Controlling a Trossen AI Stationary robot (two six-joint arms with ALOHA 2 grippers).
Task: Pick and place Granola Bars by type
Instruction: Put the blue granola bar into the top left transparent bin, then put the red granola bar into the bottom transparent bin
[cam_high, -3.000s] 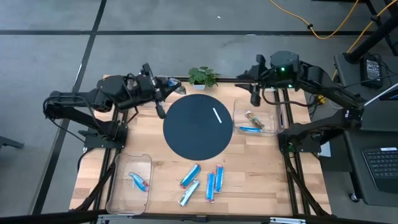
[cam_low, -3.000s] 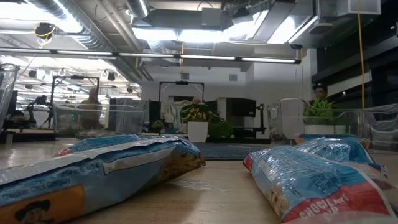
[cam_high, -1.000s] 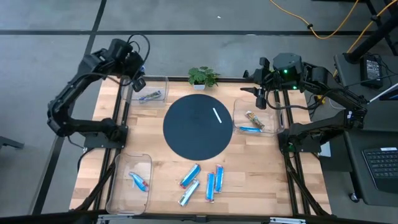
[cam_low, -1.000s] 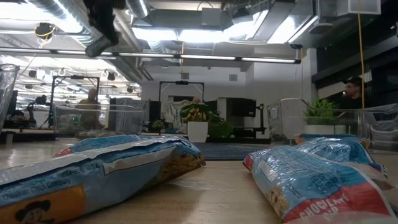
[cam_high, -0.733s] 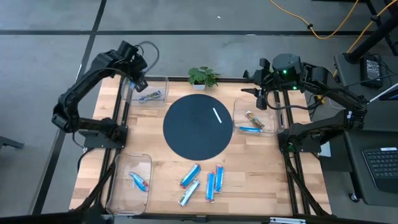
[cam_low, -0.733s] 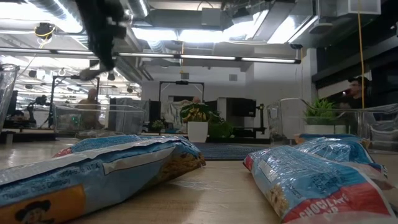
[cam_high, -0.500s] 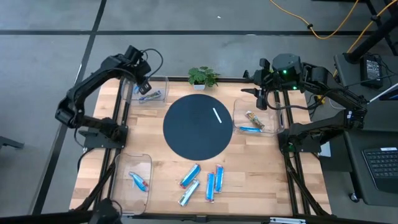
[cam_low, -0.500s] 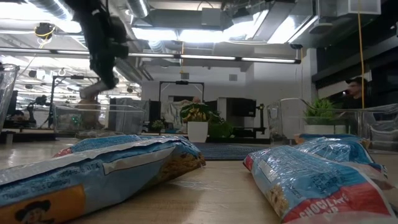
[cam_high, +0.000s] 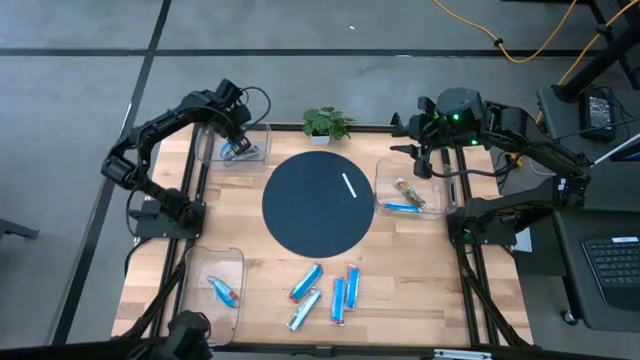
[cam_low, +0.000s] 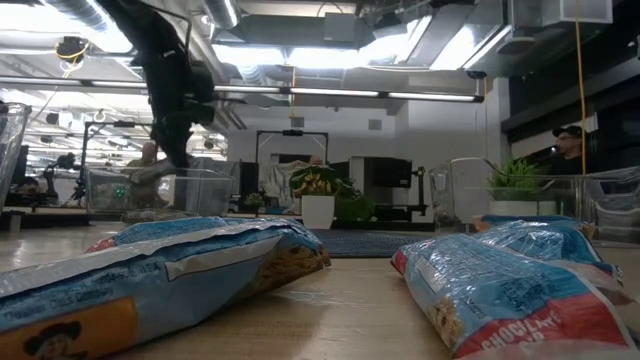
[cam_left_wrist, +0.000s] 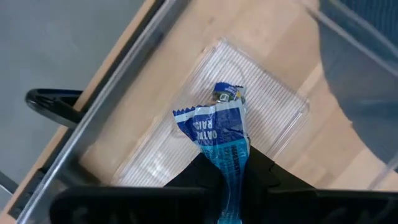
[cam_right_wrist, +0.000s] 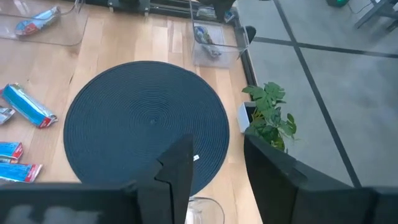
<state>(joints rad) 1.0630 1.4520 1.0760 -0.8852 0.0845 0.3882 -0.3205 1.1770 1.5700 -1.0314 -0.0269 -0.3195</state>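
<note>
**Left claw swings in over the far-left bin**

Since three seconds ago the left arm has come round from beside the mat to the far-left corner, and its claw (cam_high: 238, 131) now hangs above the clear bin (cam_high: 261, 159) there, pinched shut on a blue granola bar (cam_left_wrist: 222, 139). From the left wrist, that wrapper dangles crumpled between the fingers, right over the bin's ribbed floor.

Nearest on the bench (cam_high: 400, 280), four blue granola bars (cam_high: 325, 294) lie loose in a cluster at the middle of the near edge. To their left, the near-left bin (cam_high: 193, 290) holds one bar with a red end (cam_high: 223, 291).

Farther back, the round dark mat (cam_high: 300, 215) sits at the middle of the bench with a thin white stick (cam_high: 349, 185) on its far right part. Just right of the mat, the right bin (cam_high: 438, 198) holds a brownish bar (cam_high: 409, 191) and a blue bar (cam_high: 401, 208).

The right claw (cam_high: 419, 160) waits above the far edge of that bin, fingers (cam_right_wrist: 179, 167) narrowly apart and holding nothing. A small potted plant (cam_high: 326, 123) stands at the far edge, between the arms.
</note>
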